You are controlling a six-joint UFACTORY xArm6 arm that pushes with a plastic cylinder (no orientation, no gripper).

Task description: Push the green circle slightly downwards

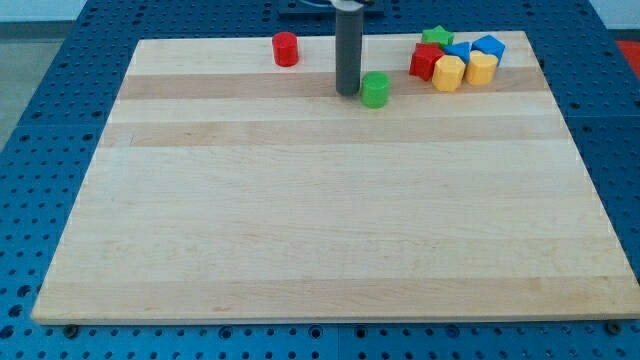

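Note:
The green circle [375, 89] is a short green cylinder standing on the wooden board [320, 220] near the view's top, a little right of centre. My tip [347, 93] is the lower end of a dark rod that comes down from the view's top edge. It rests just to the left of the green circle, very close to it or touching its left side.
A red cylinder [286, 48] stands near the top edge, left of the rod. At the top right sits a tight cluster: a green star [436, 37], a red block [425, 61], two yellow blocks [449, 72] [482, 68] and two blue blocks [489, 46] [458, 50].

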